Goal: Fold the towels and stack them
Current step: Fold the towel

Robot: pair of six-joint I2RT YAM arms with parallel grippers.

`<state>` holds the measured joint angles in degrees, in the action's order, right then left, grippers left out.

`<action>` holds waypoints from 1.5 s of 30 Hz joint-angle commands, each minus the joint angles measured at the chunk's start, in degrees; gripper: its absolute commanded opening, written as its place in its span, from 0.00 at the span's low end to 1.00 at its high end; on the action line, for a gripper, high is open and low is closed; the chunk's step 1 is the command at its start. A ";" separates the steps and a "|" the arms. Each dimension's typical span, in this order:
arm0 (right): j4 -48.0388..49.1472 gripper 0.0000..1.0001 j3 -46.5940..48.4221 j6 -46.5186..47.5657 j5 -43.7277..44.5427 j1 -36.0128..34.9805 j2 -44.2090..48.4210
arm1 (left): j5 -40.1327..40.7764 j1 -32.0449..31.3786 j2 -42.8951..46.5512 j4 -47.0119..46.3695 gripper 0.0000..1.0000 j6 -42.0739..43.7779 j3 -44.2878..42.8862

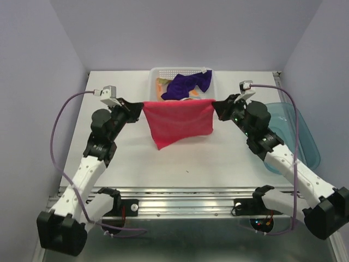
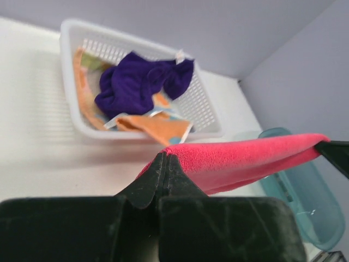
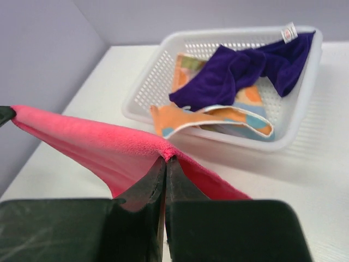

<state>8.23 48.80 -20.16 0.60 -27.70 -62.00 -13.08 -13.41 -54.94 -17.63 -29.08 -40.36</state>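
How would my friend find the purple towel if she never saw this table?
At the far edge of the table sits a white basket full of holes. The purple towel lies crumpled on top inside it, over the orange spotted towel. It is the darkest cloth, unlike the pink towel hanging in front.

Most of the orange towel point(image 3: 180, 121) is covered by the purple towel point(image 3: 240, 73). Seen from above, the near wall of the basket point(image 1: 180, 71) is hidden behind the pink towel point(image 1: 179, 123). The teal tray point(image 2: 305, 202) is partly hidden by the pink towel in the left wrist view.
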 commanded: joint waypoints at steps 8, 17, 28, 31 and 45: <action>-8.14 0.01 1.92 -6.10 -16.66 0.37 21.45 | -5.71 -0.13 23.81 11.55 0.00 -4.92 -4.29; -15.61 0.01 -0.71 -12.08 -17.41 0.37 30.70 | -7.93 -0.21 32.25 16.66 0.00 -8.53 -2.80; -12.46 0.01 -10.55 -14.64 0.52 0.46 18.26 | -0.46 -0.13 16.38 5.61 0.00 -9.07 7.83; -8.77 0.01 -11.35 -14.12 5.19 0.46 12.28 | 1.04 -0.13 6.36 1.03 0.00 -8.54 8.37; 2.41 0.01 -4.06 -9.28 8.36 3.27 -12.45 | -0.54 2.07 -24.69 -5.14 0.00 -1.77 -6.75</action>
<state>5.13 40.91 -31.27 6.68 -25.47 -74.78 -13.13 -12.23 -79.05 -18.26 -33.63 -44.47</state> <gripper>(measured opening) 0.022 0.017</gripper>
